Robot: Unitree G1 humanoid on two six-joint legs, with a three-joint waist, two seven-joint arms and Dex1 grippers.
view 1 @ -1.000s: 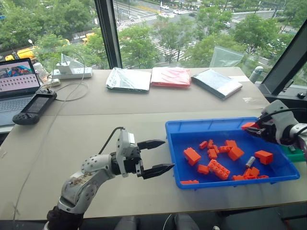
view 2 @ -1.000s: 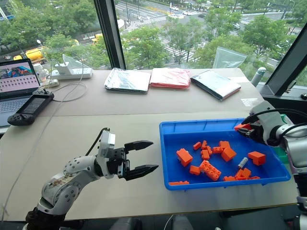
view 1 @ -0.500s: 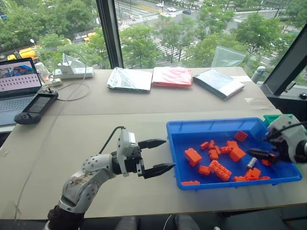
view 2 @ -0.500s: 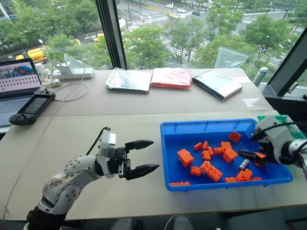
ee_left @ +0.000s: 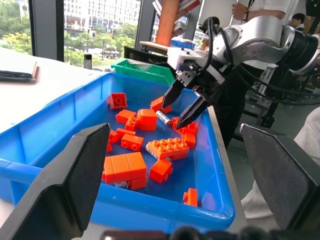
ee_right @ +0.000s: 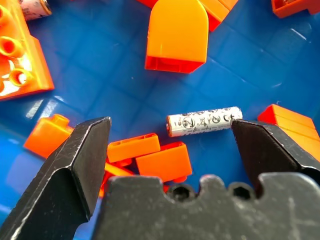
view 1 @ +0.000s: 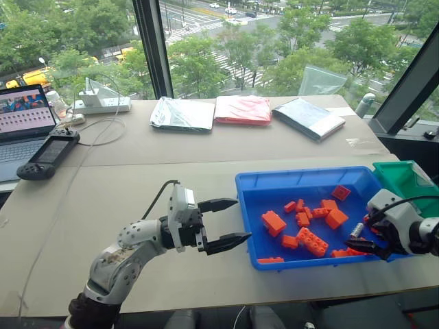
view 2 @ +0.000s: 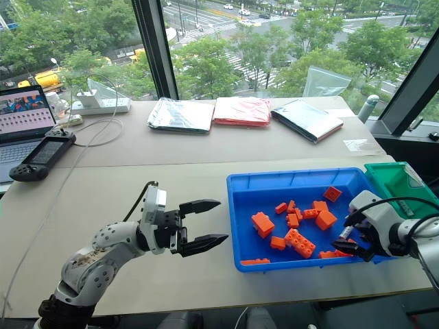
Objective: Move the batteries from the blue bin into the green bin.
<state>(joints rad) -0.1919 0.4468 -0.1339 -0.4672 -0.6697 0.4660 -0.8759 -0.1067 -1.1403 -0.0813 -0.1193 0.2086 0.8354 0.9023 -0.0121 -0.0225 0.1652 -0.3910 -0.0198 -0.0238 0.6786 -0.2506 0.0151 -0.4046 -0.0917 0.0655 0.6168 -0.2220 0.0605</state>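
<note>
Where the head camera looks down over the beige table [view 1: 137,178], the blue bin [view 1: 302,179] sits at the near right with orange toy bricks [view 1: 312,241] scattered across its floor, and the green bin [view 1: 401,179] stands just beside its far right corner. A battery [view 1: 357,229] lies among the bricks toward the bin's right side. The right gripper [view 1: 356,238] is lowered into that end of the tray with its two black fingers spread apart, the battery near them and nothing clamped. The left gripper [view 1: 226,222] hovers over bare table just left of the blue bin, pointing toward it, fingers wide apart and empty. At the table's far edge lie three flat pouches [view 1: 248,109], with a laptop [view 1: 24,123], a handheld game console [view 1: 46,155] and a power strip [view 1: 101,104] to the far left.

From the left wrist, that gripper's own black fingers [ee_left: 70,180] stand far apart on either side of the tray. Inside it the battery [ee_left: 163,118] lies between the bricks, and the right gripper [ee_left: 181,107] reaches down with its tips straddling that spot, not closed on it. The green bin [ee_left: 142,71] shows behind the tray's far rim.

From the right wrist, the battery [ee_right: 204,121] lies on the blue floor close to one finger [ee_right: 267,150], the other finger set well apart from it. Another battery end [ee_right: 34,8] peeks in beside a brick.
</note>
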